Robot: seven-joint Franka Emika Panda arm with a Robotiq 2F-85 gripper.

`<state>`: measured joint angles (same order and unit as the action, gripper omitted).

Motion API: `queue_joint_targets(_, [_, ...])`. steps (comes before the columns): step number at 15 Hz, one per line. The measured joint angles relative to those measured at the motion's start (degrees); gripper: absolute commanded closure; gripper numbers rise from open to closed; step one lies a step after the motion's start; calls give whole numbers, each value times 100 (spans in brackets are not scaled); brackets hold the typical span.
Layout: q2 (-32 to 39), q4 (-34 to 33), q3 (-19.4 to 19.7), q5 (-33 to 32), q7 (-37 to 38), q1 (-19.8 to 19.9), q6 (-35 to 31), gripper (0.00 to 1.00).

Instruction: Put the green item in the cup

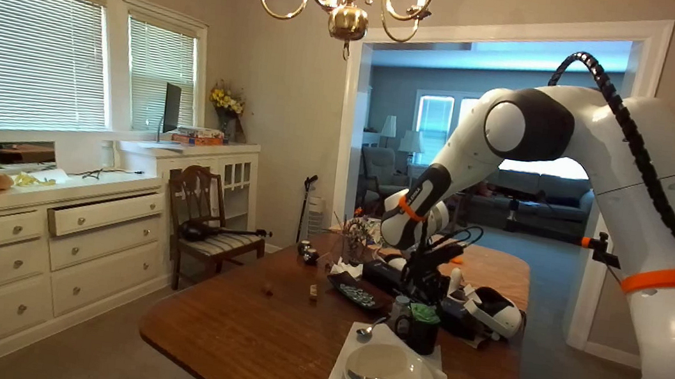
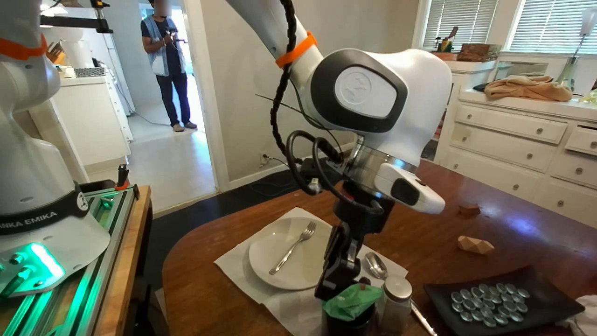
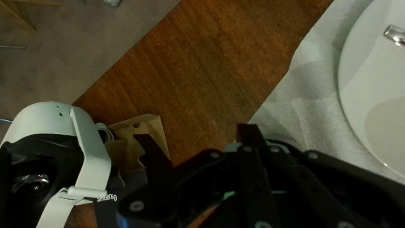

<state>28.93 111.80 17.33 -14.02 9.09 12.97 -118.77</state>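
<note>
Leftmost on the desk (image 2: pixel 205 280), the white plate (image 2: pixel 303 268) carries the fork (image 2: pixel 290 249). Next, the claw (image 2: pixel 329 290): closed, no grip visible, tips just beside the crumpled green plastic (image 2: pixel 353 301) (contact cannot be confirmed). The plastic sits in the mouth of the black mug (image 2: pixel 349 329), bulging above the rim. Step in hand, by judgement: final seating. Next move: press lightly if required, then retract upward, clear of the glass jar (image 2: pixel 395 308) at right.

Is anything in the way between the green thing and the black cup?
Nothing visible: the green thing already sits in the mouth of the black cup, poking above its rim. The jar stands beside, not between.
</note>
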Motion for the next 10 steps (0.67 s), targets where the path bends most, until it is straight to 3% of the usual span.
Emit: queue_joint_targets(10, [33,-28,14,17,12,53,72,100])
